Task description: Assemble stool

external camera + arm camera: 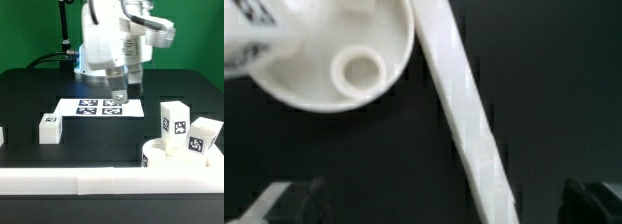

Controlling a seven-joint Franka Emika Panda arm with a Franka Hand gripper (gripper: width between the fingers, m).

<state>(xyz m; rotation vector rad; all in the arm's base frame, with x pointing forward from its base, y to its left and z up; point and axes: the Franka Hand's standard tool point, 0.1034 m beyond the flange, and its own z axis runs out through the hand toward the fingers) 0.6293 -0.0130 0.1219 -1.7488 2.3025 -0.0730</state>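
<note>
The white round seat point(172, 157) lies at the exterior view's right, against the long white bar point(90, 181). Two white tagged legs point(175, 122) point(204, 138) stand on it. A third tagged leg point(49, 128) lies loose on the table at the exterior view's left. My gripper point(115, 96) hangs over the black table, well apart from the seat. In the wrist view the seat point(304, 70) with a round socket point(361, 68) and the bar point(464, 120) show. My gripper point(441, 205) is open and empty, with both dark fingertips point(287, 205) far apart.
The table top point(110, 140) is black. A small white piece point(2, 135) is cut off at the exterior view's left edge. The long white bar runs along the near side of the table.
</note>
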